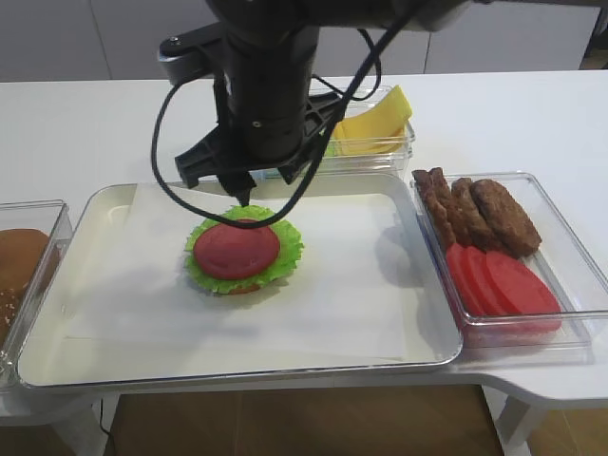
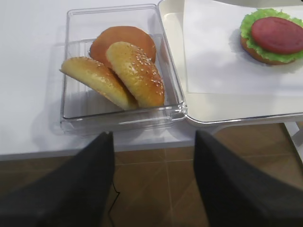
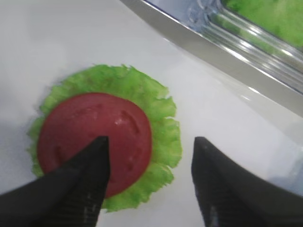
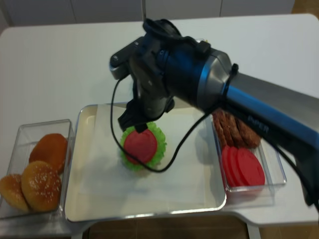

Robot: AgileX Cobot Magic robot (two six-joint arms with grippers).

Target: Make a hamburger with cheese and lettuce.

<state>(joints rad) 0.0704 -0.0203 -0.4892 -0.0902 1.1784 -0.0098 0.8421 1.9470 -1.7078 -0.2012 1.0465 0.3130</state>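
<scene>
The hamburger [image 1: 242,252] sits on white paper in the tray's middle: a brown bun base, the frilly green lettuce [image 1: 288,249] and a red tomato disc [image 1: 235,249] on top. My right gripper [image 3: 150,142] hangs open just above its far edge, with nothing between the fingers; one fingertip is over the tomato [image 3: 90,132] and the other over bare paper. From the high view the right gripper [image 1: 239,195] stands at the burger's back rim. The cheese [image 1: 375,122], pale yellow slices, lies in a clear box behind the tray. My left gripper [image 2: 153,135] is open and empty, off the table's front edge.
A clear box [image 2: 71,71] left of the tray [image 1: 418,332] holds three bun halves [image 2: 135,73]. On the right, another clear box holds dark patties [image 1: 484,214] and red tomato slices [image 1: 499,285]. A box with green leaves [image 3: 274,19] lies behind the tray.
</scene>
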